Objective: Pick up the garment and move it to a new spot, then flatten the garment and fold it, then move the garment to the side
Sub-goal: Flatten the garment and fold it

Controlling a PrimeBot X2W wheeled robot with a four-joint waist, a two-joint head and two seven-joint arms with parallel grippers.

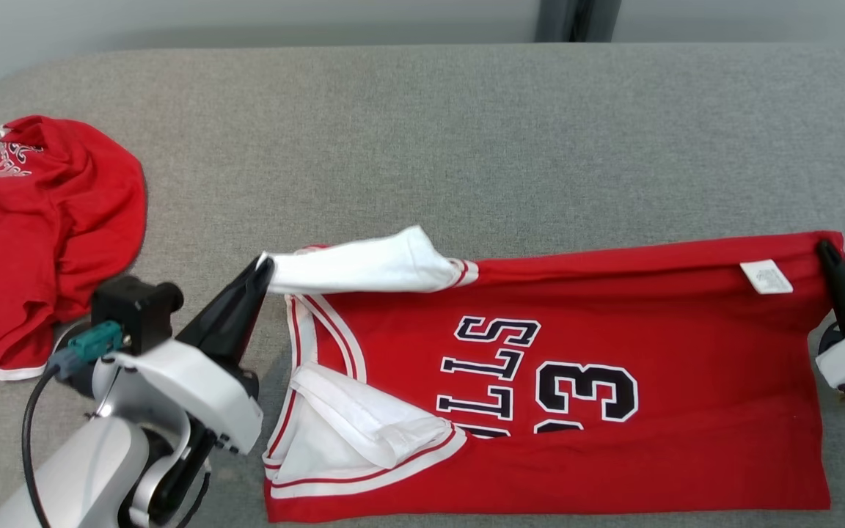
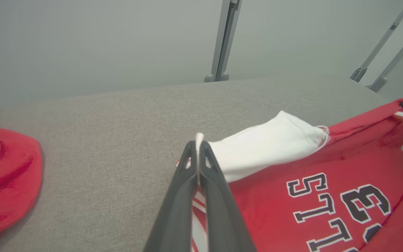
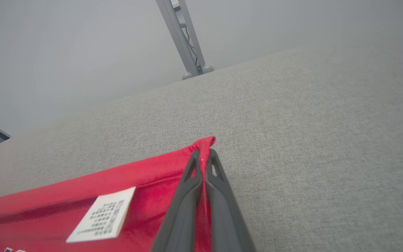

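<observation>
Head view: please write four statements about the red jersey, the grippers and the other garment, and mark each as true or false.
1. The left gripper is shut on white fabric of the jersey. True.
2. The right gripper hangs open above the jersey. False: it is shut on a red corner.
3. A white label sits near the right gripper. True.
4. The other red garment lies neatly folded on the robot's right. False: it lies crumpled on the left.

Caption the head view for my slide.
Left tool and right tool pinch far corners of the red basketball jersey on the grey fabric surface; a crumpled red garment lies left.
</observation>
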